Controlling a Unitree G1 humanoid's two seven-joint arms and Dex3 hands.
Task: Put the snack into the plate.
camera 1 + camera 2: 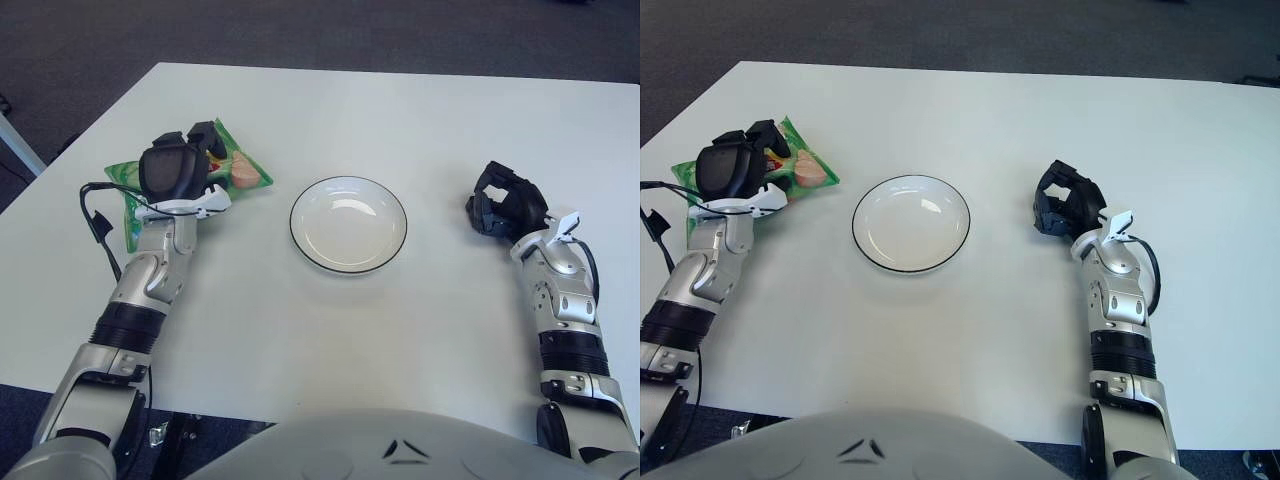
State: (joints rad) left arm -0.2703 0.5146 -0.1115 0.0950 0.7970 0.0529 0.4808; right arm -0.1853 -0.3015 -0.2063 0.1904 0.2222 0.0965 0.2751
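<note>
Green snack bag [238, 172] on white table [400, 110], left of plate [348, 224], apart from it. Our left hand [172, 172] over bag's left part, fingers curled down onto it; we cannot tell if grip is firm. Our right hand [506, 207] shows right of plate, fingers curled, holding nothing.

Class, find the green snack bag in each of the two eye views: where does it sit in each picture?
Left eye view: the green snack bag is upper left, partly under the left hand.
Right eye view: the bag sits nearer the left edge.
Shared landmark: the plate, right of the bag in both.
</note>
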